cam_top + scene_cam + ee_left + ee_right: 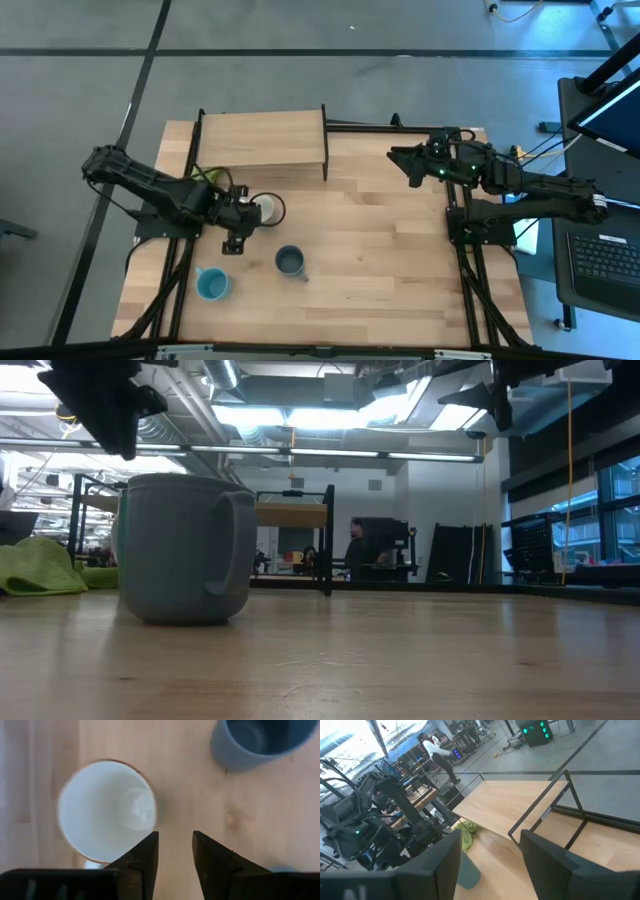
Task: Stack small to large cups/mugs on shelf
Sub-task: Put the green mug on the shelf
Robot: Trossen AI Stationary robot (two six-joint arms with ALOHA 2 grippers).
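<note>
Three mugs stand upright on the tabletop [380, 260], all toward its left edge. The pale green mug [267, 209], white inside, sits just in front of the shelf's front edge. The dark grey-blue mug [290, 262] stands nearer the middle of the left half, and the light blue mug [211, 285] stands close to the front-left corner, well apart from the shelf. None of them touches another.

The shelf [262, 139], a light wooden board on thin black supports, is raised over the back-left part of the tabletop, and its top carries no mug. A lime-green cloth [205, 176] lies bunched at the shelf's front-left corner.

The left gripper [236, 215] hovers above the tabletop just beside the pale green mug, on its left side. In the left wrist view its fingers [142, 857] are parted by a narrow gap with nothing between them, the mug's rim [106, 810] just beside one fingertip.

The right gripper [408, 163] waits raised over the back-right part of the tabletop, its fingers [547, 855] spread apart and empty.
</note>
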